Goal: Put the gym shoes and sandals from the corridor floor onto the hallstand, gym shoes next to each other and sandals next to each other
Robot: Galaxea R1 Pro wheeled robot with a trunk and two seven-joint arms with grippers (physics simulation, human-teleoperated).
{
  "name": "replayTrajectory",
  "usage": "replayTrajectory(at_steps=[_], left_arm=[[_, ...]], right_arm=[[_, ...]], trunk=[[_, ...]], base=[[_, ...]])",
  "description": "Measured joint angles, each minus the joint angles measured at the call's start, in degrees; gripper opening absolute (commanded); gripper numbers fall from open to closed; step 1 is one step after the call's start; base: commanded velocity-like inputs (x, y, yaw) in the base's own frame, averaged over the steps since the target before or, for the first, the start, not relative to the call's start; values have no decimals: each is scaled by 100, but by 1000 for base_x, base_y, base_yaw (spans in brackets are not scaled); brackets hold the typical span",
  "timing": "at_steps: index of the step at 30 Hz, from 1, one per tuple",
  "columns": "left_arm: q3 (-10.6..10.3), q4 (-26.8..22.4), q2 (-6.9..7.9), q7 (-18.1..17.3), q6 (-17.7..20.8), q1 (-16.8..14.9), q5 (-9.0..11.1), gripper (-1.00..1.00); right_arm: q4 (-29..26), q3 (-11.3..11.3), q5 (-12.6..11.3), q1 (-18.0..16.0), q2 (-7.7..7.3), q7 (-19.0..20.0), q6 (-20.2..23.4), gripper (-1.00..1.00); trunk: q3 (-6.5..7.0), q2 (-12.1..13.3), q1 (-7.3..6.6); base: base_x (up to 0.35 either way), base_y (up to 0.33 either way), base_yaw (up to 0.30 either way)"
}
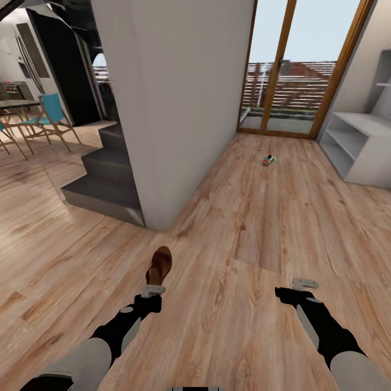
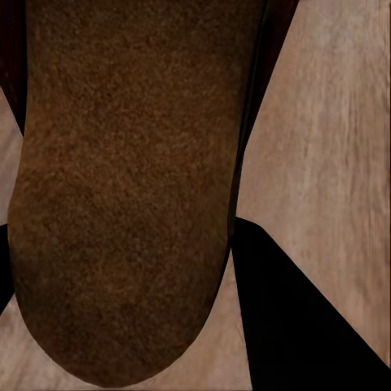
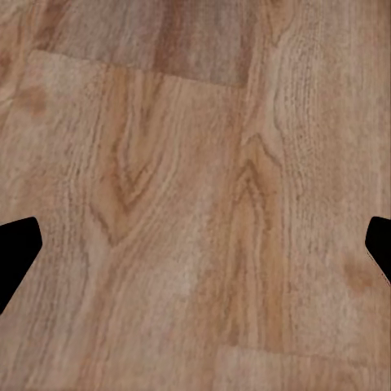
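Holding one sandal by its heel end, your left gripper has its jaws clamped on something flat, light and glossy-slippery, so grip firmly, while your right gripper hangs spread and empty; a gym shoe lies at one o'clock.

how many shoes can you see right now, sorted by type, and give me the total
Sandals: 1, the brown sandal held in the left tool
Gym shoes: 1, the gym shoe lying on the corridor floor near the glass door
Total: 2
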Motion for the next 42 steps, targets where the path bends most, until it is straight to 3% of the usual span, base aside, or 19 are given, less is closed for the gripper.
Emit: replayTrajectory(at_steps=[14,30,42], left_arm=[[1,-8,-139,-212,-5,0,-3,-100],[10,-8,-158,-215,-6,0,-2,-100],[8,-7,-174,-215,-1,0,-6,-100]], right_arm=[[85,-7,-1,-1,0,1,-178,100],[86,0,-2,-1,0,1,-183,100],[94,0,-1,0,3,1,-189,100]], trunk=[[0,0,0],[0,0,0],[0,0,0]], base=[[350,-65,-251],[350,-182,-299],[350,-38,-200]])
